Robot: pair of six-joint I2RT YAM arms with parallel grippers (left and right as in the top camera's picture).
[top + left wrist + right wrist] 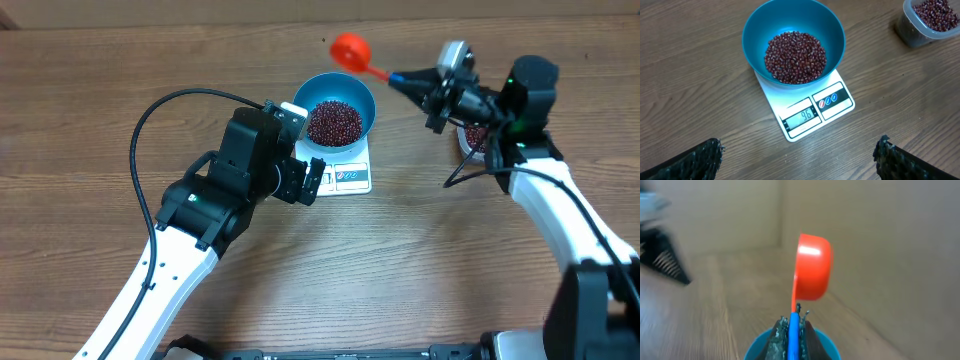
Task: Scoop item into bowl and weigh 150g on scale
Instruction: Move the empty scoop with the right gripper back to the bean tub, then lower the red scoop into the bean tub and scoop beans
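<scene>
The blue bowl (358, 96) stands on the white scale (352, 177) and holds a heap of dark red beans (333, 121). In the left wrist view the bowl (756, 31), beans (795, 56) and scale (840, 82) lie ahead, and the display reads 96. My left gripper (799, 150) is open over bare wood in front of the scale; in the overhead view the left gripper (305, 180) sits at the scale's front left. My right gripper (415, 80) is shut on the blue handle of a red scoop (350, 48), raised behind the bowl. In the right wrist view the scoop (814, 272) is tipped sideways, and no beans show in it.
A clear plastic tub (912, 35) of beans stands to the right of the scale; from overhead the tub (472, 137) is mostly hidden under my right arm. The left arm's black cable (150, 120) loops over the table at left.
</scene>
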